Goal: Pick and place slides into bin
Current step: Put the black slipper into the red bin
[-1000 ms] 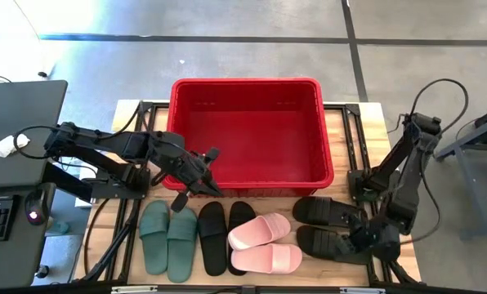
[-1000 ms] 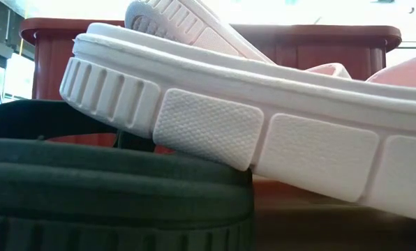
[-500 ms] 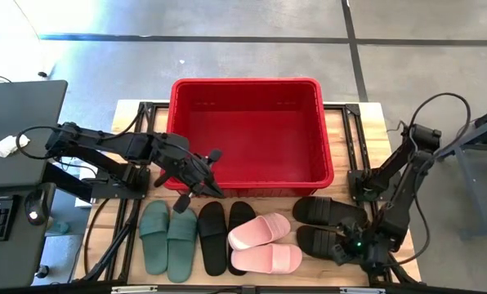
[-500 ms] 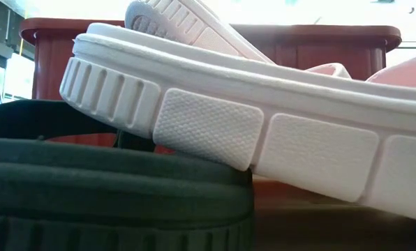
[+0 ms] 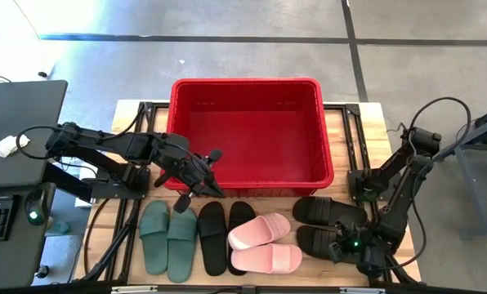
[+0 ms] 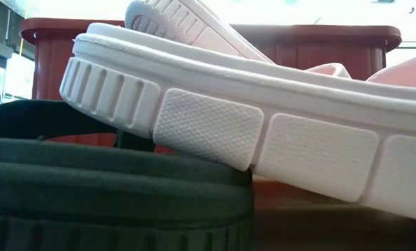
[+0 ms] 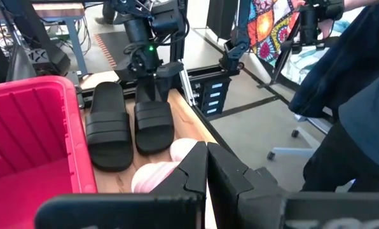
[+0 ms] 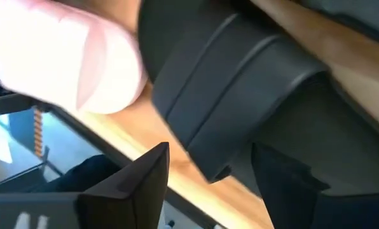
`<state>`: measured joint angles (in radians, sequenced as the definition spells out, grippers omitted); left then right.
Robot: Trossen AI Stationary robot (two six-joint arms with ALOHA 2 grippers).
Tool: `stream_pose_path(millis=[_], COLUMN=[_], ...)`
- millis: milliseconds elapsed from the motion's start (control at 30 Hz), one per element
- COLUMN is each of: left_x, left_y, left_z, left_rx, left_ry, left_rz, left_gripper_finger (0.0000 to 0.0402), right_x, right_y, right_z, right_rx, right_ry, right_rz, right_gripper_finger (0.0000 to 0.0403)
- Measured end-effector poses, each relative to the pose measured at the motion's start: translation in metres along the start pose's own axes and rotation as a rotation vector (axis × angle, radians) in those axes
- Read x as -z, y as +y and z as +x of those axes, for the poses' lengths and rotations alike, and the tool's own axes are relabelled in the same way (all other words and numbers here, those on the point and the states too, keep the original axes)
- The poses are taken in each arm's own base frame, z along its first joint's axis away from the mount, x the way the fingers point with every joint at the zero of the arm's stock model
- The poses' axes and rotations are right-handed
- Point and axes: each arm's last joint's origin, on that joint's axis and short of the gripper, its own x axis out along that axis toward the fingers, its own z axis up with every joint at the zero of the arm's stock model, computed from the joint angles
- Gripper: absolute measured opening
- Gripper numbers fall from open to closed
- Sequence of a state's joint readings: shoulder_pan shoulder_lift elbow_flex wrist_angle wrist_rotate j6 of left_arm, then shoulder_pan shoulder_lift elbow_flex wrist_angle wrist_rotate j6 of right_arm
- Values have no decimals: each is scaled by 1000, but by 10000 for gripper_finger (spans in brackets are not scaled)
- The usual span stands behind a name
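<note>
With the right gripper (image 5: 347,247) down at the near black slide (image 5: 325,242) of the right-hand pair, its fingers (image 8: 132,181) stand apart at the side edge by the strap, nothing lifted. Left gripper (image 5: 204,181) is clenched and empty, hovering by the bin's (image 5: 326,155) near-left corner. All slides sit on the table in front of the bin: green pair (image 5: 167,235), black pair (image 5: 223,234), pink pair (image 5: 264,242), black pair. Bin holds none.

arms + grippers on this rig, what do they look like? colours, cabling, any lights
Both arms are matte black, jointed, with angular black two-finger grippers. The left gripper has wedge-shaped fingers. The right gripper shows a small green light; a black cable loops off that arm. White markings visible on the grippers.
</note>
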<state>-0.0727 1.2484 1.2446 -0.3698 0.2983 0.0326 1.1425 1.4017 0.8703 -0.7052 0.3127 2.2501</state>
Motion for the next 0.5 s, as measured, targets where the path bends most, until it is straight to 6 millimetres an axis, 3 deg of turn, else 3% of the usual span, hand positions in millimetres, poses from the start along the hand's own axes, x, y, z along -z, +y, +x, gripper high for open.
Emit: stream_pose_path(millis=[500], left_x=[1], left_y=[1], left_z=[3], left_rx=[-23], left_ry=[10], left_rz=[-2], left_gripper_finger=[1], right_x=[-4], right_y=[1], right_z=[7], right_rx=[47], right_ry=[-10], right_rz=[11], right_gripper_finger=[216])
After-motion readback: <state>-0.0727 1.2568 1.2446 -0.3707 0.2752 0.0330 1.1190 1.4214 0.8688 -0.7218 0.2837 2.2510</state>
